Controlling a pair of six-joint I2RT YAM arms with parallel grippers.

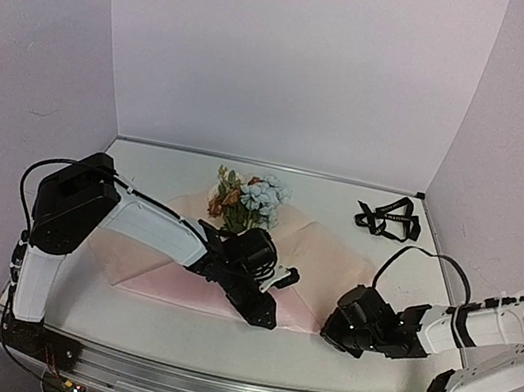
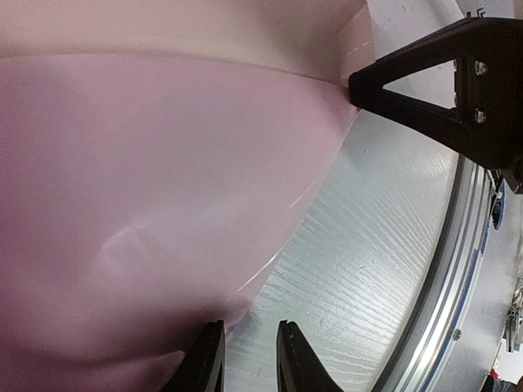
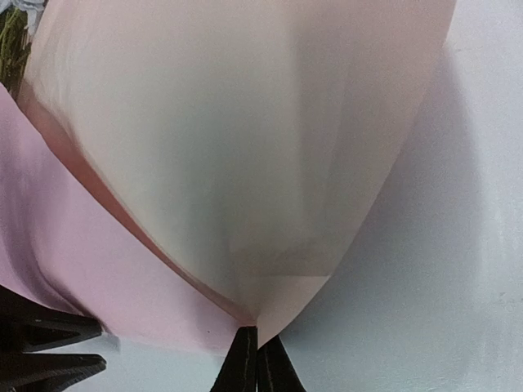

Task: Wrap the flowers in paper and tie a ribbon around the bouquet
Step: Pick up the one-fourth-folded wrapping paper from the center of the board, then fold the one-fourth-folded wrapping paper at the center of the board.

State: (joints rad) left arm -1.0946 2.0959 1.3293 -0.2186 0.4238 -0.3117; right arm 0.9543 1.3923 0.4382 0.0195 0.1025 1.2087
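The right gripper (image 3: 249,331) has its fingers pressed together, clamped on a corner of the paper (image 3: 245,147), which rises from the tips in a curved fold. The right arm lies low, forearm reaching left from an elbow at the right edge.

The left gripper (image 2: 249,325) stands a narrow gap apart. Bare table (image 2: 368,269) shows between the fingers, and the paper's edge sits against one finger (image 2: 204,359); nothing looks held. The left arm bends at a raised elbow and stretches right across the sheet to its near edge, just beside the right gripper.

The flowers (image 1: 246,201) lie on the paper's far part. The ribbon (image 1: 388,218) lies bunched at the far right, well apart from the paper.
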